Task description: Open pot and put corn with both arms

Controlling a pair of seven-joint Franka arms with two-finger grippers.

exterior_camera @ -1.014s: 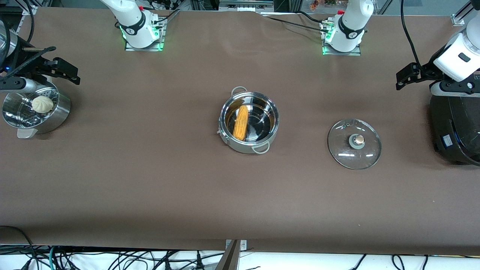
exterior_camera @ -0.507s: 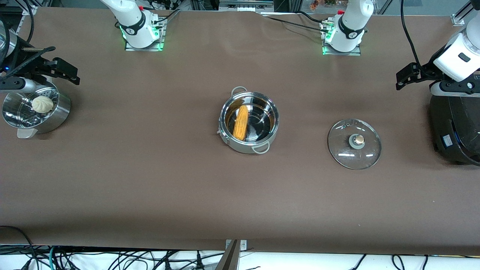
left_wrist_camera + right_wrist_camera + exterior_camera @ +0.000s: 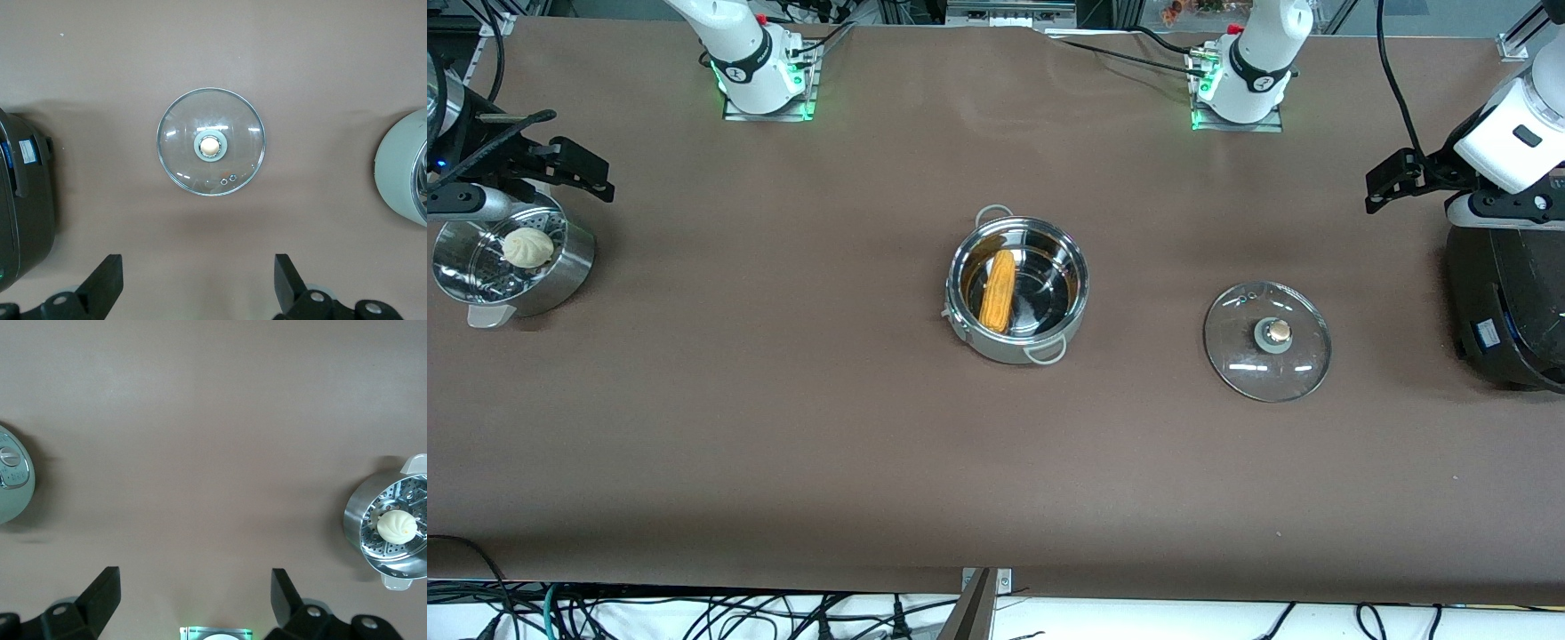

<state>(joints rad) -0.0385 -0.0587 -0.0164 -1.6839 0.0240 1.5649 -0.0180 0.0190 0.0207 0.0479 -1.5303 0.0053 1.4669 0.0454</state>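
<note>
The shiny steel pot [image 3: 1049, 253] stands uncovered in the middle of the table. The yellow-orange corn [image 3: 997, 290] lies inside it along one wall. The pot's glass lid [image 3: 1268, 341] lies flat on the table beside it, toward the left arm's end, and shows centred in the left wrist view as the lid [image 3: 211, 142]. My left gripper [image 3: 1385, 185] hangs open and empty high over the table next to the black cooker. My right gripper [image 3: 578, 169] hangs open and empty by the steamer pot. In the wrist views the left gripper [image 3: 198, 287] and right gripper [image 3: 195, 600] hold nothing.
A steel steamer pot [image 3: 560, 271] with a perforated insert and a white bun [image 3: 527, 246] stands at the right arm's end. A big black cooker [image 3: 1507, 302] stands at the left arm's end. Brown table lies bare between pot and steamer.
The right gripper has crept very slightly toward its own end of the table. Pot, corn, lid and the left gripper have not moved.
</note>
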